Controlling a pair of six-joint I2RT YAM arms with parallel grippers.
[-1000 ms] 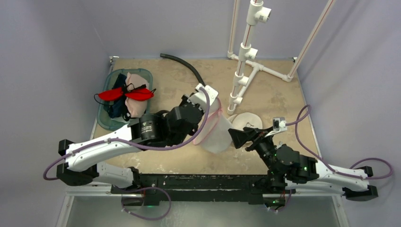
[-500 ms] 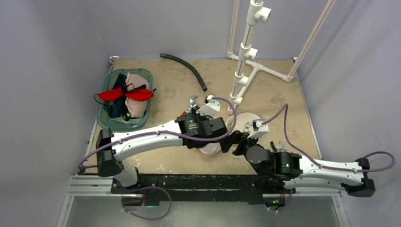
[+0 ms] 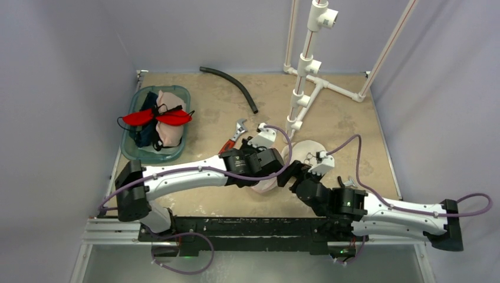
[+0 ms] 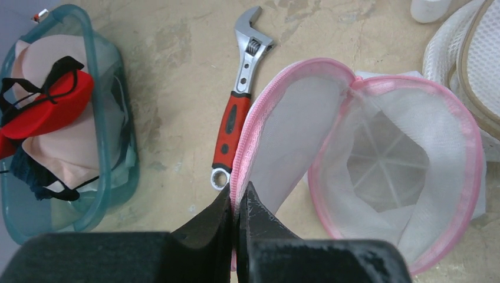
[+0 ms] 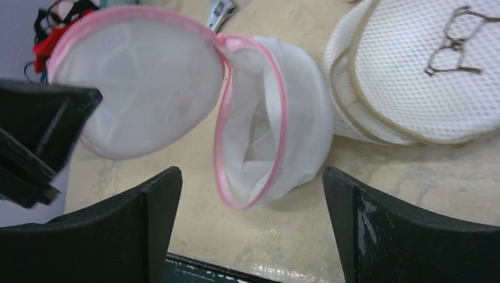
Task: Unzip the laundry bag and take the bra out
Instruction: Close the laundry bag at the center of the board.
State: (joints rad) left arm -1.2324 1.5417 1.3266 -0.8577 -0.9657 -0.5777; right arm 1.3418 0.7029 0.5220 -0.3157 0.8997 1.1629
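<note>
The laundry bag (image 4: 389, 171) is a round white mesh pouch with a pink zip rim. It lies unzipped on the table, its lid (image 4: 295, 130) swung up. My left gripper (image 4: 237, 203) is shut on the lid's pink rim. My right gripper (image 5: 250, 177) stands open just short of the bag's mouth (image 5: 259, 135), touching nothing. Only white mesh shows inside. In the top view both grippers (image 3: 266, 180) (image 3: 293, 175) meet over the bag (image 3: 263, 185), which is mostly hidden. A red bra (image 3: 156, 117) lies over pink and dark garments in the teal bin (image 3: 132, 150).
A second white mesh bag (image 5: 413, 76) with a tan rim lies right beside the pink one, glasses resting on it. A red-handled wrench (image 4: 239, 106) lies just left of the lid. A black hose (image 3: 230, 85) and a white pipe stand (image 3: 306, 76) are at the back.
My left arm has brought the bag down from a raised hold to the table, slightly nearer. My right arm has swung left up to the bag's mouth.
</note>
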